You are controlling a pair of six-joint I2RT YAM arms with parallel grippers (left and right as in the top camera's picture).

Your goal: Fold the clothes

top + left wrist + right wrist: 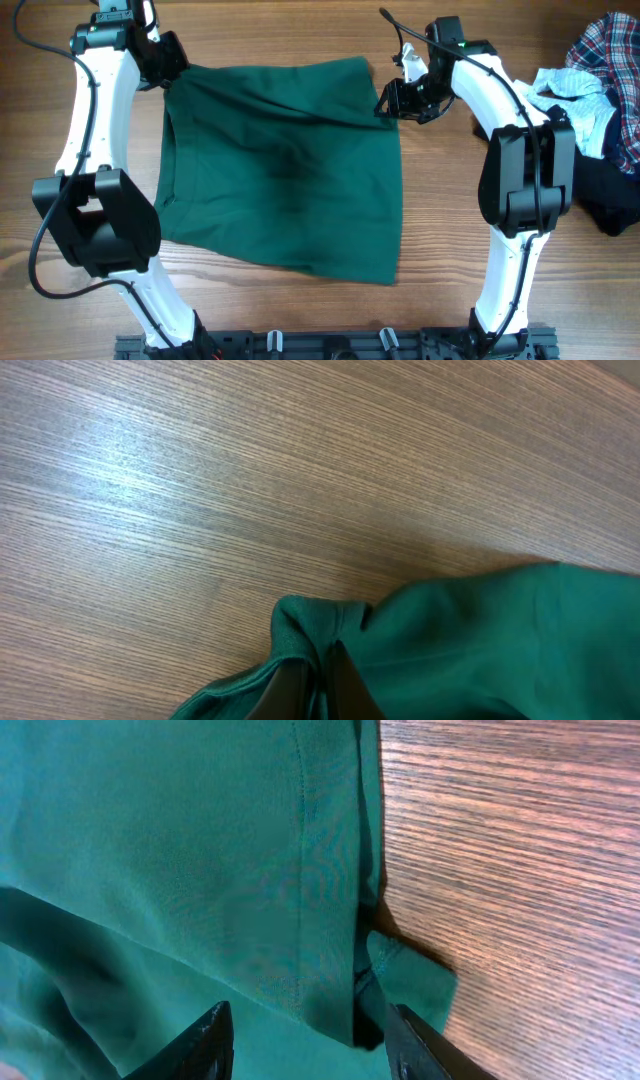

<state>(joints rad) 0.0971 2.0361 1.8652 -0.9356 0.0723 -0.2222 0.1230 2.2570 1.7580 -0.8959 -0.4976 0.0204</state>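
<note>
Green garment spread flat mid-table, left gripper clamped tight on its far-left corner, fabric bunched there, right gripper part open astride the far-right hem, clothes pile at right edge.

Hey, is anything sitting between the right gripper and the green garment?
Nothing visible does. The right gripper sits at the far right corner of the green garment, jaws open with the cloth's edge between them. The pile of other clothes lies off to the right, apart from it.
</note>
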